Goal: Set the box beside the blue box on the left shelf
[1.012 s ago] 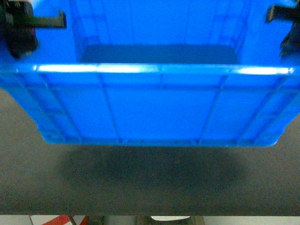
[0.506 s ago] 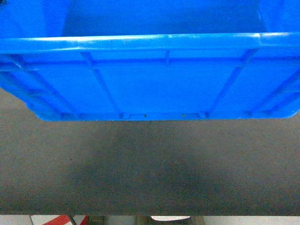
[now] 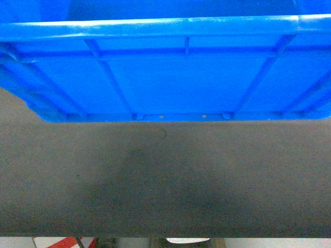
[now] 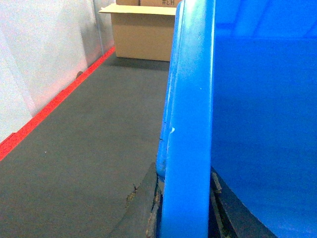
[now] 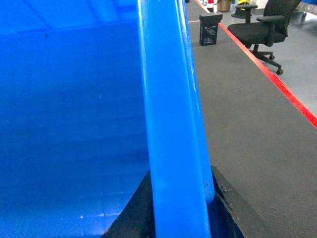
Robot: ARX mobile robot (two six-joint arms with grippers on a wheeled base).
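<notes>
The box [image 3: 176, 77] is filling the upper part of the head view, its near long wall and thick rim facing the robot and its long axis running left to right, with grey carpeted floor [image 3: 165, 181] showing below its bottom edge. It appears to be hanging above that floor rather than resting on it, judging by the soft shadow under it. The left pincer [image 4: 183, 218] is straddling the rim at the box's left end, one dark finger outside the wall and one inside, clamping it. The right pincer [image 5: 181, 208] is doing the same at the right end. So the box is lying straight between the two arms, equally near both, and any move has to carry both ends together to keep it level. Neither the left shelf nor the other blue box is showing in any view, so which way the drop spot lies cannot be told. A cardboard box [image 4: 141, 29] is standing far off beyond the left side, an office chair [image 5: 262, 29] beyond the right.
</notes>
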